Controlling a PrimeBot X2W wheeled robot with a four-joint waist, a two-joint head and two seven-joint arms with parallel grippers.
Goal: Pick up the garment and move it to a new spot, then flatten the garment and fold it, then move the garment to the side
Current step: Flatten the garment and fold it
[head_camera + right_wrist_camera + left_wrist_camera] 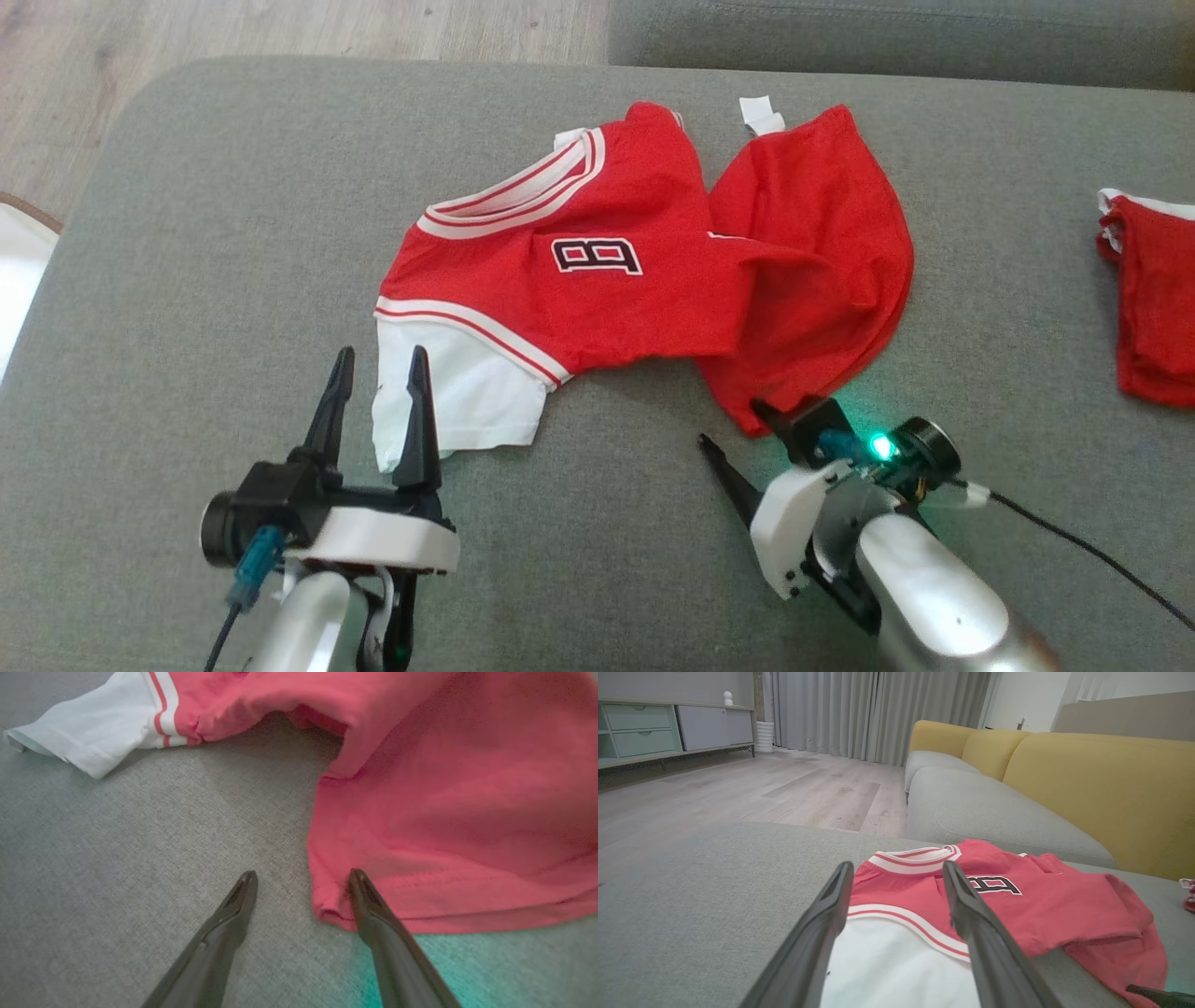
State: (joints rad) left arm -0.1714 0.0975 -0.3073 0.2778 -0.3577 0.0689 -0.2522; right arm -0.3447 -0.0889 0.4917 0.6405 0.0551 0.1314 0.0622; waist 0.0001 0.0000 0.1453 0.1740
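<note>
Head view first: where is the red jersey (616, 280) lying?
— Crumpled on the grey sofa seat (233, 233), letter B facing up, its white sleeve (467, 392) toward the robot. Another red garment (1153, 299) is well apart, at the right edge.
— And the claws?
— Left claw (381, 359) stands open, one finger over the white sleeve, one beside it. Right claw (731, 422) is open also, holding nothing; in the right wrist view one finger is at the red hem corner, the other over bare seat.
</note>
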